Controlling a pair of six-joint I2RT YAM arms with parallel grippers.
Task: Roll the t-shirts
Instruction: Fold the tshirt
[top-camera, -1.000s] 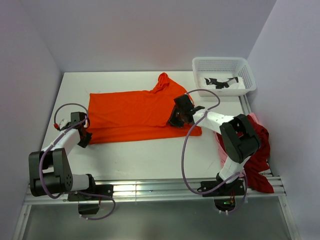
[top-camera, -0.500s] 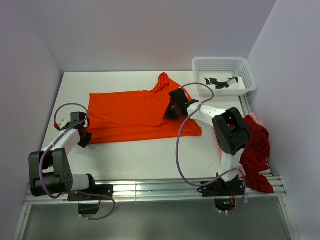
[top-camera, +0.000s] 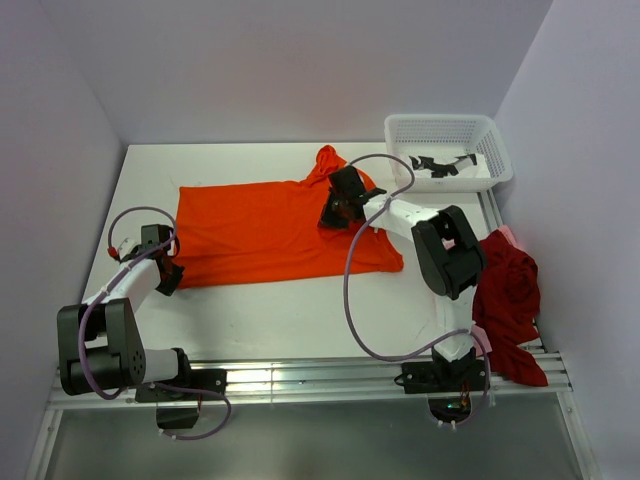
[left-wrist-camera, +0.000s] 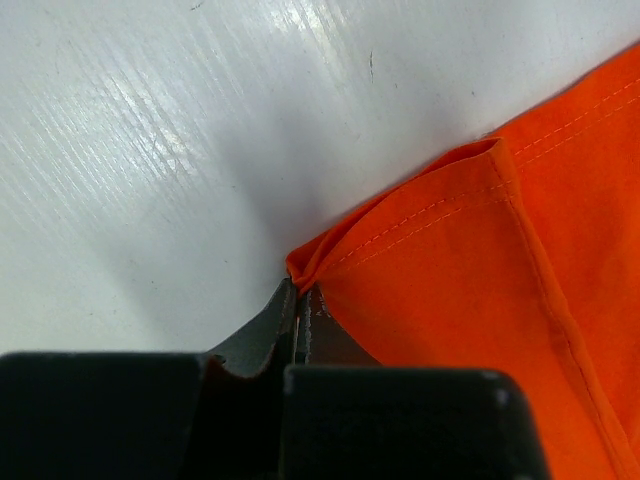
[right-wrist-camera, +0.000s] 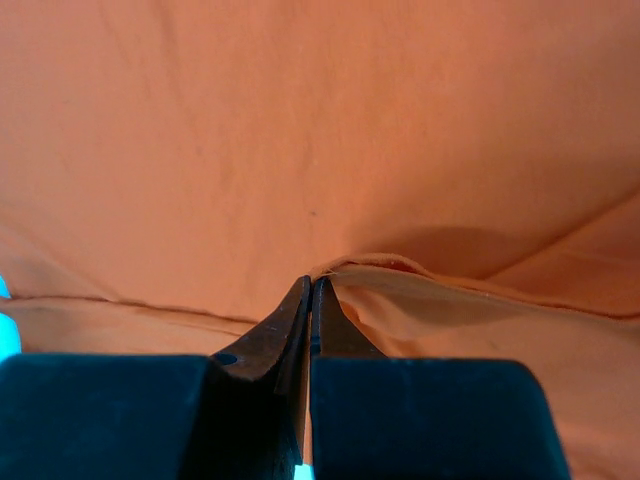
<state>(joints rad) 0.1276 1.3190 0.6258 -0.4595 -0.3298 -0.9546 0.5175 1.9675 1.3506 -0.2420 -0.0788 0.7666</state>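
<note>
The bright orange t-shirt (top-camera: 262, 232) lies spread flat on the white table, collar end to the right. My left gripper (top-camera: 170, 272) is shut on its near left corner; the left wrist view shows the hem (left-wrist-camera: 420, 210) pinched at my fingertips (left-wrist-camera: 283, 310). My right gripper (top-camera: 328, 218) is shut on a fold of the orange shirt (right-wrist-camera: 330, 140) near its right end and holds it over the shirt body. The dark red t-shirt (top-camera: 508, 305) hangs crumpled off the table's right edge, with a bit of pale pink t-shirt (top-camera: 505, 236) beside it.
A white lattice basket (top-camera: 448, 128) with black and white items inside stands at the far right corner. Purple-grey walls close in the left, back and right sides. Purple cables loop over both arms.
My right gripper has moved left and away, dragging the shirt's right part with it over the shirt body. The left gripper has stayed in place.
</note>
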